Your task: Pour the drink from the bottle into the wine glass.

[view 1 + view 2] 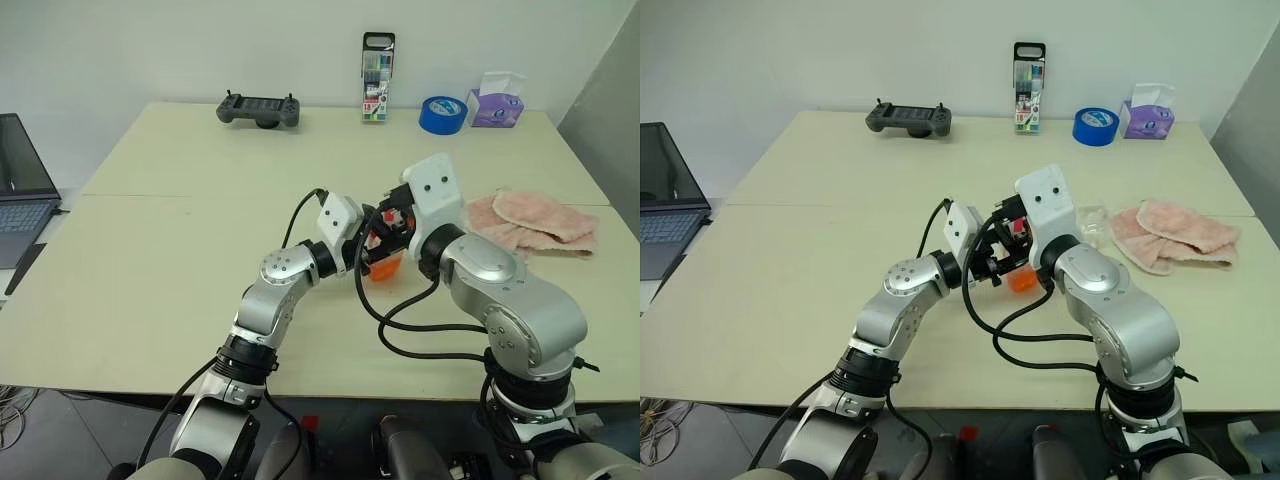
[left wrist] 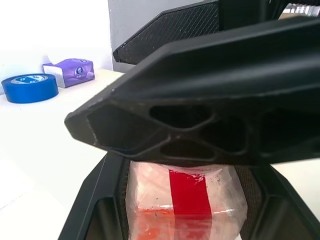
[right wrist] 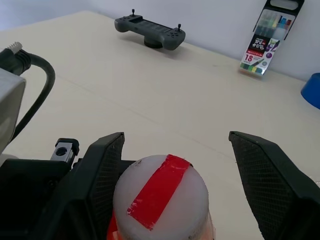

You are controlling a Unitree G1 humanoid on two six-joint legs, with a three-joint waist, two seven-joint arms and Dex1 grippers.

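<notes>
Bottle point(image 3: 160, 200) – orange-red drink point(image 1: 383, 266) inside, clamped in left gripper point(image 1: 378, 243) jaws above tabletop point(image 1: 170, 250). Right gripper point(image 3: 175, 165) – jaws spread wide, straddling the bottle's top.

The pale table point(image 1: 180, 230) carries a controller point(image 1: 259, 110), pen pack point(image 1: 378, 78), blue tape point(image 1: 443, 114), tissue box point(image 1: 497, 105) and pink towel point(image 1: 535, 222), all beyond or beside the jaws.

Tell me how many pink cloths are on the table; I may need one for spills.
1: it lies at the table's right edge, one pink cloth folded over on itself, right of the robot's arms. More could be hidden under it.
</notes>
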